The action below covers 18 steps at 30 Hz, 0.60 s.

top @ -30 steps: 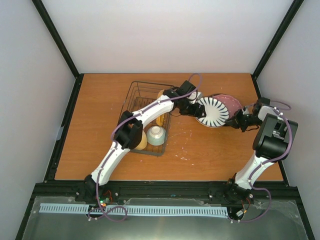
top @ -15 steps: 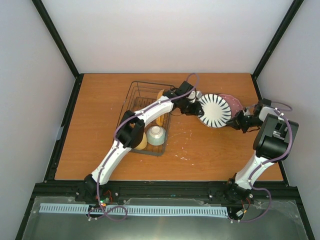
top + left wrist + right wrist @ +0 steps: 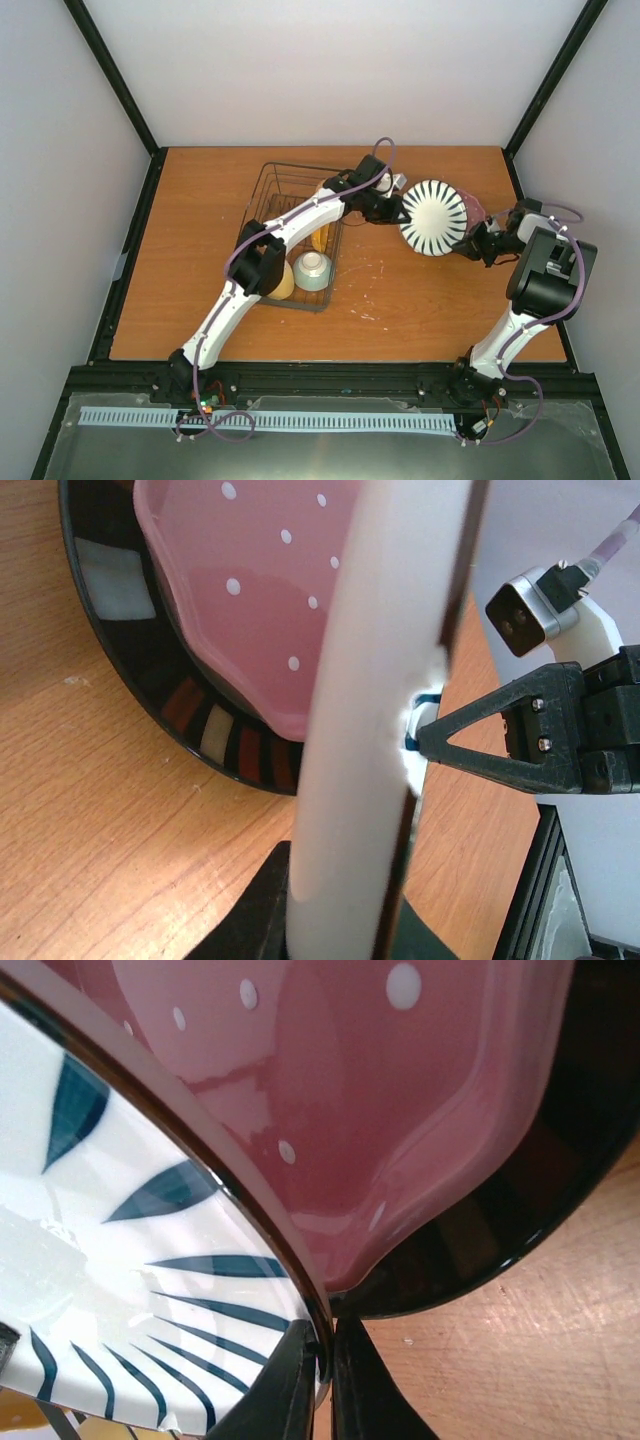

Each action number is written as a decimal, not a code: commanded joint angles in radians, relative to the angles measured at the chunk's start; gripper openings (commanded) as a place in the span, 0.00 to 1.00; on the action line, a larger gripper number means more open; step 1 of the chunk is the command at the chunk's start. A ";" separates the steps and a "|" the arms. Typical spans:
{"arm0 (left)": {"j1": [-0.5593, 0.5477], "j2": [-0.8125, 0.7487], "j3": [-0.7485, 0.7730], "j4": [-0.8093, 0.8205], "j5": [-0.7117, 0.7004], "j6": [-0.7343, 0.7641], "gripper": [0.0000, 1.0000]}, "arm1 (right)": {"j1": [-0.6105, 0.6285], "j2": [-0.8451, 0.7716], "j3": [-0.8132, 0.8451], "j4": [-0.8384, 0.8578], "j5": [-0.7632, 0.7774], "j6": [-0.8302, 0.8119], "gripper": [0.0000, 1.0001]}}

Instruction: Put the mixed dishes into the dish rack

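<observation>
The striped plate (image 3: pixel 433 217) stands tilted over the pink plate (image 3: pixel 270 600), left claw (image 3: pixel 399 209) clamped on its rim, right claw (image 3: pixel 467 243) closed on the far edge; next it likely needs lifting leftward into the dish rack (image 3: pixel 262 195).

Bright, even light falls from above. On the table (image 3: pixel 200 250) left of the striped plate (image 3: pixel 432 218), shadows are small and soft. Up close, the striped plate's white rim glares and looks blurry — almost washed out. Behind it, the pink plate (image 3: pixel 380 1110) has little shiny spots — and looks sharper.
</observation>
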 commanded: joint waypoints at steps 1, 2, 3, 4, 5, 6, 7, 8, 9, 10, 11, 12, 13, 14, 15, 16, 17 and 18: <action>-0.019 -0.095 -0.005 -0.023 -0.097 0.050 0.01 | 0.017 -0.013 0.028 -0.035 -0.083 0.001 0.06; -0.018 -0.111 -0.006 -0.029 -0.109 0.053 0.01 | 0.017 -0.013 0.030 -0.036 -0.082 0.001 0.12; -0.017 -0.128 -0.006 -0.036 -0.125 0.058 0.01 | 0.018 -0.013 0.032 -0.036 -0.078 0.000 0.21; -0.017 -0.147 -0.006 -0.047 -0.146 0.065 0.01 | 0.016 -0.011 0.032 -0.036 -0.077 0.000 0.28; -0.017 -0.164 -0.007 -0.056 -0.163 0.069 0.01 | 0.018 -0.009 0.032 -0.036 -0.078 0.000 0.36; -0.017 -0.184 -0.009 -0.063 -0.179 0.071 0.01 | 0.017 -0.007 0.032 -0.033 -0.082 0.000 0.43; -0.016 -0.202 -0.009 -0.073 -0.196 0.072 0.01 | 0.016 -0.006 0.033 -0.033 -0.083 0.000 0.55; -0.016 -0.218 -0.010 -0.079 -0.208 0.073 0.01 | 0.017 -0.005 0.035 -0.034 -0.081 -0.001 0.58; -0.016 -0.242 -0.010 -0.086 -0.219 0.074 0.01 | 0.017 -0.008 0.037 -0.033 -0.080 0.000 0.59; -0.016 -0.258 -0.010 -0.094 -0.235 0.075 0.01 | 0.017 -0.009 0.038 -0.033 -0.076 0.000 0.59; -0.015 -0.273 -0.011 -0.099 -0.250 0.076 0.01 | 0.016 -0.014 0.039 -0.032 -0.070 -0.001 0.60; -0.016 -0.288 -0.009 -0.106 -0.267 0.078 0.01 | 0.017 -0.018 0.040 -0.033 -0.064 0.000 0.62; -0.014 -0.300 -0.006 -0.112 -0.284 0.081 0.01 | 0.017 -0.023 0.044 -0.034 -0.057 -0.002 0.63; -0.013 -0.312 -0.001 -0.116 -0.295 0.085 0.01 | 0.017 -0.031 0.044 -0.033 -0.048 -0.002 0.64; -0.012 -0.323 0.006 -0.122 -0.302 0.088 0.00 | 0.017 -0.040 0.045 -0.029 -0.035 -0.001 0.66; -0.010 -0.333 0.017 -0.131 -0.305 0.091 0.01 | 0.017 -0.050 0.043 -0.026 -0.024 -0.002 0.66; -0.011 -0.341 0.032 -0.137 -0.300 0.097 0.01 | 0.017 -0.060 0.035 -0.016 -0.013 0.000 0.67; -0.011 -0.346 0.053 -0.147 -0.301 0.101 0.01 | 0.017 -0.071 0.028 -0.005 -0.001 0.005 0.67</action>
